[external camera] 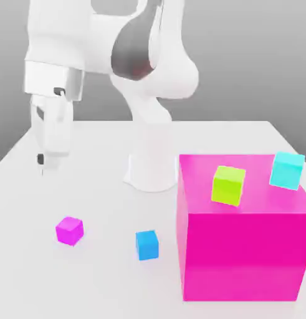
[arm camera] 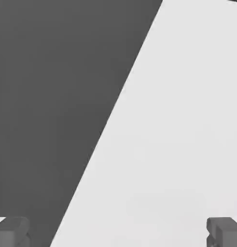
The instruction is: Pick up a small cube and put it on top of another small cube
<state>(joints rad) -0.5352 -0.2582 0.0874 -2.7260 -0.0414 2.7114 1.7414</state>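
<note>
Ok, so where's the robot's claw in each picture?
Exterior view: the claw hangs open on the exterior view's left, above the white table, farther back than the small magenta-pink cube.
Hand view: the claw appears as two grey fingertips at the frame's edge, wide apart.
Shared landmark: the white table beneath the claw.

Simulated tabletop: plain white table [external camera: 105, 274], grey backdrop.

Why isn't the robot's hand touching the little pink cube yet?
Apart. In the exterior view the gripper hangs above the table, with bare white surface between it and the small pink cube.
</note>
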